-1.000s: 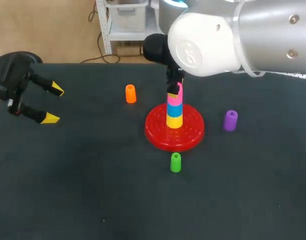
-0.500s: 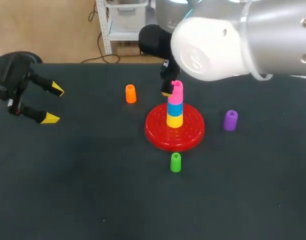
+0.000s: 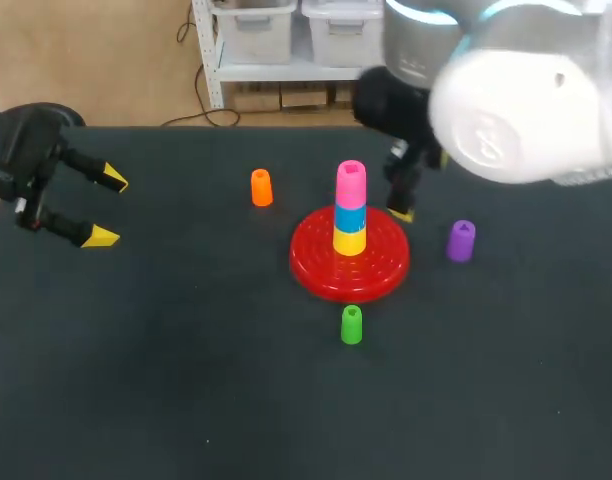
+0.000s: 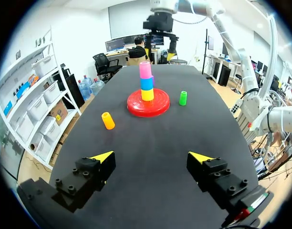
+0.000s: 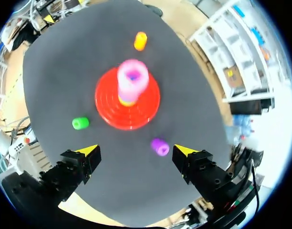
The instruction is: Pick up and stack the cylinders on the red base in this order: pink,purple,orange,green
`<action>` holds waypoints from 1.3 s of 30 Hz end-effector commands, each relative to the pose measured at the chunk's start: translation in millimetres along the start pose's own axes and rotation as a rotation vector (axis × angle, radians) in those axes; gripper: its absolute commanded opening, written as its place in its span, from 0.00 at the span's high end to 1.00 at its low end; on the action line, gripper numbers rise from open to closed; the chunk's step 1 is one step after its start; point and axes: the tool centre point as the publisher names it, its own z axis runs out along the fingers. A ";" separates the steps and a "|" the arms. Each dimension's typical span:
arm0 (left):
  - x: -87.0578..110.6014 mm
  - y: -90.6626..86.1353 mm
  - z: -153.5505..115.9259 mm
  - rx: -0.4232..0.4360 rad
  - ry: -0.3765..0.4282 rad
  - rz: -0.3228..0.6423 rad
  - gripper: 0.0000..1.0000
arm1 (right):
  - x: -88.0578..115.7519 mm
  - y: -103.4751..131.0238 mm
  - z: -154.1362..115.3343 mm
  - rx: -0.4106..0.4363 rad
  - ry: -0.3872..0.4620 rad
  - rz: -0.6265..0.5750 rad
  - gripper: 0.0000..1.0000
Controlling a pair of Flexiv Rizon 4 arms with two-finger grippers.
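Away swings the right arm [image 3: 526, 110], off the tower and out to the right side of the red base [image 3: 311, 265], and the pink cylinder [image 3: 351, 185] that it had hold of a second ago is left standing free on top. That pink one sits upright on a blue cylinder [image 3: 350, 217], which sits on a yellow cylinder [image 3: 349, 241], all three stacked at the middle of the base. Right gripper [image 5: 135, 151] is spread wide and carries nothing; in its wrist view the purple cylinder [image 3: 461, 241] lies on the worktop [image 3: 186, 380] ahead of it, untouched, with the tower farther ahead. Purple stands alone to the right of the base, well apart from the rim. Orange cylinder [image 3: 261, 188] waits upright to the back left of the base, and the green cylinder [image 3: 351, 325] stands just beside the base's front edge. Over at the far left, the left gripper [image 3: 106, 208] hangs above the worktop's edge, fingers spread and empty, exactly where it was before.
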 end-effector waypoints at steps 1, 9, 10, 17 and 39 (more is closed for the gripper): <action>0.9 -1.2 -0.1 -0.004 -0.002 0.002 0.00 | 32.7 -4.9 24.4 -0.027 -0.046 0.023 0.00; 0.9 -1.2 -0.1 -0.004 -0.002 0.002 0.00 | 49.3 -20.9 60.9 -0.083 -0.054 0.065 0.00; 0.9 -1.2 -0.1 -0.004 -0.002 0.002 0.00 | 48.8 -22.9 63.5 -0.087 -0.053 0.062 0.00; 0.9 -1.2 -0.1 -0.004 -0.002 0.002 0.00 | 42.1 -34.1 72.2 -0.079 -0.046 0.034 0.00; 0.9 -1.2 -0.1 -0.004 -0.002 0.002 0.00 | 42.6 -52.6 107.3 -0.107 0.013 0.003 0.00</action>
